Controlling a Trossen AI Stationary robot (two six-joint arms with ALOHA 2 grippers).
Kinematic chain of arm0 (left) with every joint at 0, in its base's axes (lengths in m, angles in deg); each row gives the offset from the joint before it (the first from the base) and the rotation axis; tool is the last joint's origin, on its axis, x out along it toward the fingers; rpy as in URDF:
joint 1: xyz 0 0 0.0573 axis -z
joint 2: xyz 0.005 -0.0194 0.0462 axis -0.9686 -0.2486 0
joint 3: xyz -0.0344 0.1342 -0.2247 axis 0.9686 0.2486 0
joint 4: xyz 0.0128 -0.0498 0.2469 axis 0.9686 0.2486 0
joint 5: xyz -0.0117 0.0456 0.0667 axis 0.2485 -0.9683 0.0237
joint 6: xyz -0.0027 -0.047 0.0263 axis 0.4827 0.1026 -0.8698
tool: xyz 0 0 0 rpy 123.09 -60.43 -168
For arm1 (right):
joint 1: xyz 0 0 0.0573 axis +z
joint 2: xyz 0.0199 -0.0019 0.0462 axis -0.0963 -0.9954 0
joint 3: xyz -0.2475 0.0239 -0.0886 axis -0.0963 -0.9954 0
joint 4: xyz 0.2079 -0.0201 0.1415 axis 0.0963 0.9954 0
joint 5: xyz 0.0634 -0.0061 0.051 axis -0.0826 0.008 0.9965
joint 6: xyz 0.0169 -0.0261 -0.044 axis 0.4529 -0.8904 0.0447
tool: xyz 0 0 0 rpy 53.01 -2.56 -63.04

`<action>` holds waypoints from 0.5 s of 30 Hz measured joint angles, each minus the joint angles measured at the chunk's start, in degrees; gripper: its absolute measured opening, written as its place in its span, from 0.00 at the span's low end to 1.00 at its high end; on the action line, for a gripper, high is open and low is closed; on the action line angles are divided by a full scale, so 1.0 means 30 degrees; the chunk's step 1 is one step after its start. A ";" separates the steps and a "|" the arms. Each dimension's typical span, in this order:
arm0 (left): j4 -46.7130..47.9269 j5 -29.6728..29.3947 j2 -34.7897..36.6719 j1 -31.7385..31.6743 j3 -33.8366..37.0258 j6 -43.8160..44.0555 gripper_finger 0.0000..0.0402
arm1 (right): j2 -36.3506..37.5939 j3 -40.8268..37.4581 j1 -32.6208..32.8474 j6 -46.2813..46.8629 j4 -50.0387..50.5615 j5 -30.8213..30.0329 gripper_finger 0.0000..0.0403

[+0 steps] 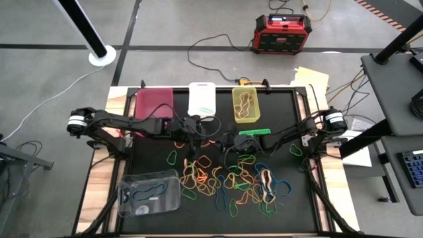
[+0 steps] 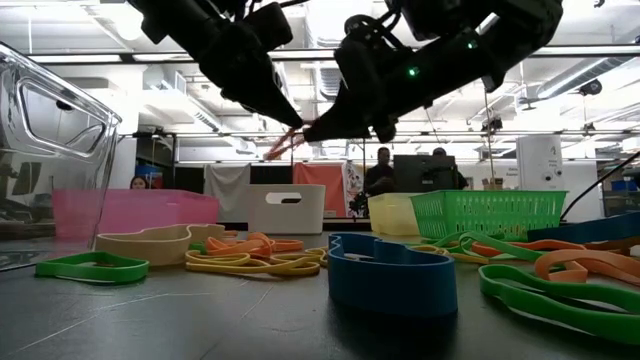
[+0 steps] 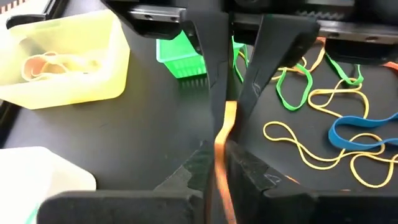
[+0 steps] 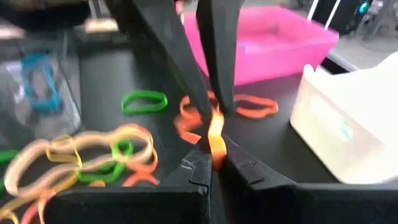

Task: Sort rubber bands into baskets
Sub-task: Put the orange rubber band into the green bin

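Note:
My two grippers meet in mid-air above the black mat, in front of the white basket (image 1: 201,98). My left gripper (image 1: 206,134) and my right gripper (image 1: 225,139) are both shut on one orange rubber band (image 2: 284,146). Many loose rubber bands (image 1: 225,182) in orange, yellow, green and blue lie flat on the mat nearer the front edge. The pink basket (image 1: 154,102), the yellow-green basket (image 1: 246,104), the green mesh basket (image 1: 254,132) and the clear basket (image 1: 149,193) stand on the mat. My left gripper pinches one end of the orange band (image 3: 219,152) between its two fingertips, slanting down from the table's left. The band runs on to the other gripper's fingers (image 3: 214,81) and is lifted clear of the mat. My right gripper pinches the other end of the orange band (image 4: 216,140) between its two fingertips, slanting down from the table's right. The short strip of band between the two grippers is clear of the mat.
The yellow-green basket holds some pale bands (image 3: 43,62); the clear basket holds a blue band (image 4: 38,84). Bands lie on the mat below the grippers (image 4: 249,107). A red-black box (image 1: 283,33) and cables lie on the floor beyond the table. People stand in the room behind (image 2: 380,170).

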 joint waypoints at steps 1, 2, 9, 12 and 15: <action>0.0063 -0.0061 0.0000 0.0006 0.0000 -0.0038 0.09 | 0.0146 -0.0006 0.0000 0.0078 0.0648 0.0001 0.02; 0.0091 -0.0179 0.0007 0.0006 0.0000 -0.0086 0.11 | 0.0372 -0.0006 0.0000 0.0211 0.1529 0.0007 0.02; 0.0221 -0.2814 0.0500 -0.0001 -0.0160 -0.0163 0.20 | 0.3443 0.1036 0.0007 0.2110 1.1574 -0.0281 0.02; 0.0203 -0.2902 0.0673 -0.0003 -0.0175 -0.0380 0.21 | 0.4720 0.2108 0.0009 0.3529 1.7595 -0.1257 0.02; 0.0188 -0.2880 0.0702 0.0007 -0.0175 -0.0414 0.22 | 0.5719 0.2944 -0.0023 0.5592 2.2639 -0.1661 0.02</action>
